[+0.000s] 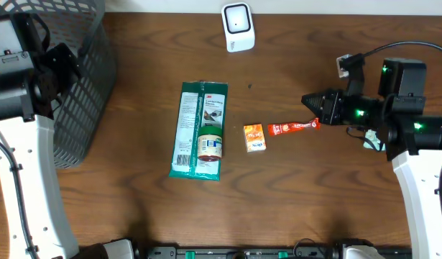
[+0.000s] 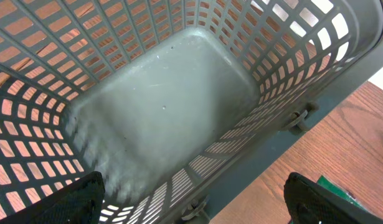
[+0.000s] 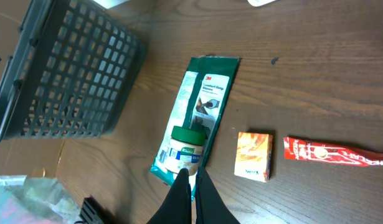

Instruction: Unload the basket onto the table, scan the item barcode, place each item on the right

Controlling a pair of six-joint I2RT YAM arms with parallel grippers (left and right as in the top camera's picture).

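Note:
Several items lie mid-table: a green 3M packet point(image 1: 198, 122) point(image 3: 207, 93), a small green-lidded jar point(image 1: 210, 146) point(image 3: 187, 151) resting on its near end, an orange box point(image 1: 254, 137) point(image 3: 254, 156) and a red stick packet point(image 1: 294, 126) point(image 3: 337, 152). A white barcode scanner point(image 1: 237, 27) stands at the far edge. My right gripper point(image 1: 305, 99) point(image 3: 191, 177) is shut on nothing and hangs above the table to the right of the red packet. My left gripper point(image 2: 194, 202) is open and empty over the grey basket point(image 2: 160, 106).
The grey mesh basket point(image 1: 77, 79) point(image 3: 66, 68) fills the far left corner. A corner of the green packet point(image 2: 333, 186) shows past the basket's rim. A cable runs behind the right arm point(image 1: 415, 129).

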